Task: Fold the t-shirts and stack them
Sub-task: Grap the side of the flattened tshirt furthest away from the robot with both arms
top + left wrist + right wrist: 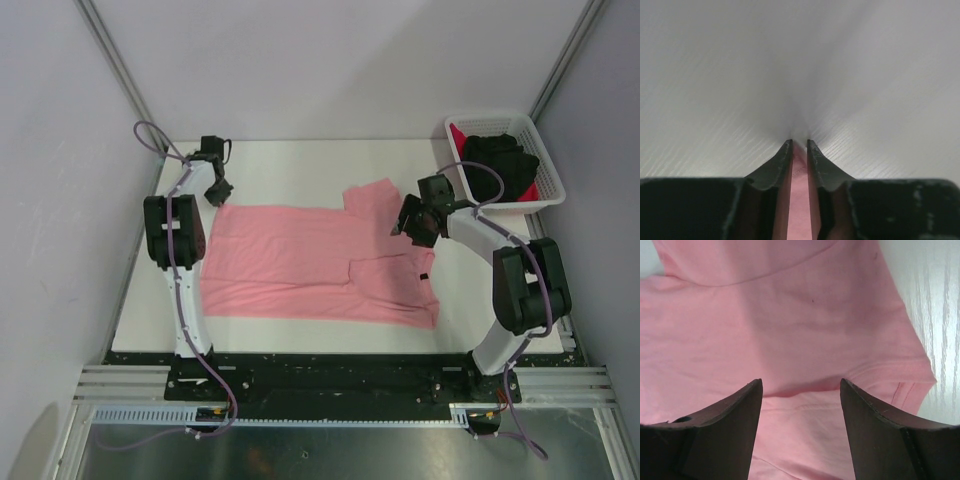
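Observation:
The salmon-pink t-shirt (310, 262) lies spread flat on the white table, neck and dark label (424, 275) towards the right. My left gripper (220, 193) is at the shirt's far left corner. In the left wrist view its jaws (799, 142) are nearly closed with pink cloth (799, 200) pinched between them. My right gripper (405, 228) is open just above the shirt's body near the neck. In the right wrist view (801, 382) pink cloth (790, 315) fills the space under it. The black t-shirt (505, 160) and the red t-shirt (458, 135) lie in the basket.
The white lattice basket (550, 165) stands at the table's far right corner, close behind my right arm. Bare white table (300, 170) shows beyond the shirt and at its right (940, 315). Grey walls enclose the table on three sides.

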